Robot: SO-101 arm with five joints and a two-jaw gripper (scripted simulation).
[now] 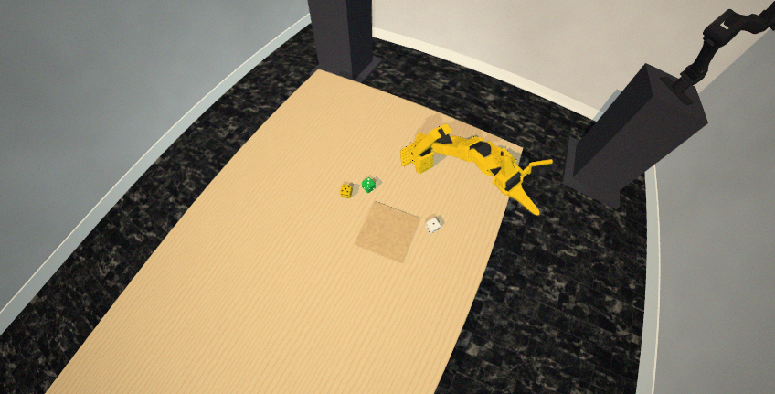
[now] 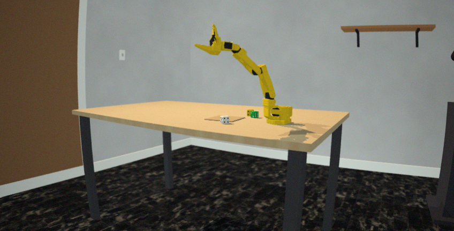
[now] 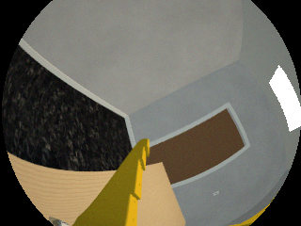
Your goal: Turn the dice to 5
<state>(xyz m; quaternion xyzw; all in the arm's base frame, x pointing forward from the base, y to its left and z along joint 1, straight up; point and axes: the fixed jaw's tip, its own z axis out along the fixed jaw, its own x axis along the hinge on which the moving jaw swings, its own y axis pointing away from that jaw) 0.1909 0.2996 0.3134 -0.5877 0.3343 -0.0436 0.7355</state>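
The green die (image 1: 368, 185) (image 2: 254, 114) lies on the table off the mat, its top seeming to show 3. The white die (image 1: 432, 223) (image 2: 224, 119) lies off the mat, just beside its edge, with a single pip seen on top. The yellow die (image 1: 346, 189) (image 2: 249, 112) lies near the green one, apart from it, its top seeming to show 5. The brown square mat (image 1: 387, 232) (image 2: 212, 118) lies flat with no die on it. My gripper (image 1: 544, 186) (image 2: 204, 35) is wide open and empty, high above the table and far from the dice.
My arm's base (image 1: 418, 156) (image 2: 279, 115) stands on the table (image 1: 244, 281) (image 2: 143, 113), with the green die the nearest to it. Two dark pedestals (image 1: 332, 26) (image 1: 625, 129) with black arms stand beyond the table's edges. The wrist view shows mostly walls, floor and one jaw.
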